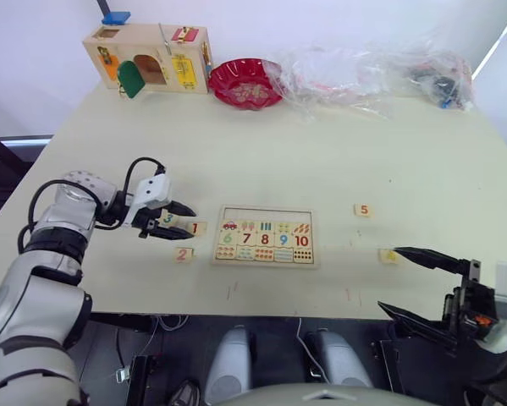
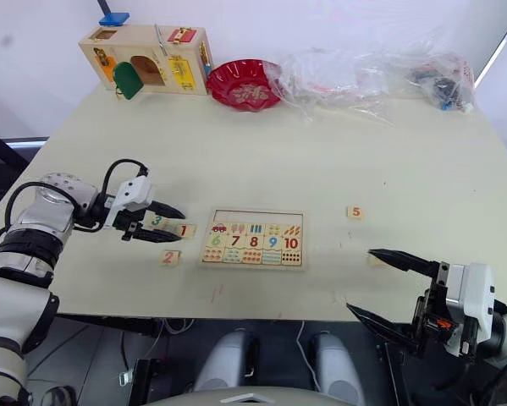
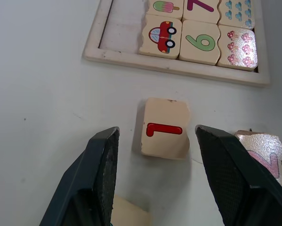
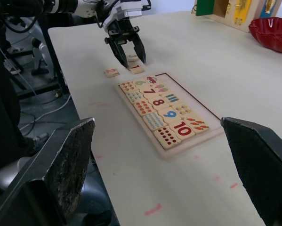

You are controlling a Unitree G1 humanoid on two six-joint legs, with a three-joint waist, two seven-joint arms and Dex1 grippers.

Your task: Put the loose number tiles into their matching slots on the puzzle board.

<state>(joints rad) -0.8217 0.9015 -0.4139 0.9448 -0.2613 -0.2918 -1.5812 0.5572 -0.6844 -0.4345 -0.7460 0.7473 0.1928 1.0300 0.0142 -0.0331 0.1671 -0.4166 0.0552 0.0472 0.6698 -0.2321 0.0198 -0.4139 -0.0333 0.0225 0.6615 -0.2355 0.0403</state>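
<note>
- I count five loose tiles on the counter [image 1: 338, 161]: tile 1 [image 1: 196, 227], tile 2 [image 1: 183, 254] and tile 3 [image 1: 167, 219] lie just left of the puzzle board [image 1: 265, 237]; tile 5 [image 1: 363, 210] and a tile [image 1: 389, 255] whose digit I cannot read lie to its right.
- One board: flat light wood, its top row an empty strip, below it a row of small pictures, then coloured numbers 6 to 10, then counting dots.
- Tile 1 is a pale square with a red digit, lying flat, close to the board's left edge but apart from it.
- My left pincer [image 3: 155, 141] reaches in low from the left, fingers part open with tile 1 between them, touching neither.
- My right pincer [image 1: 414, 283] hangs at the counter's near right edge, gaping wide and empty, its upper finger just over the unread tile.
</note>
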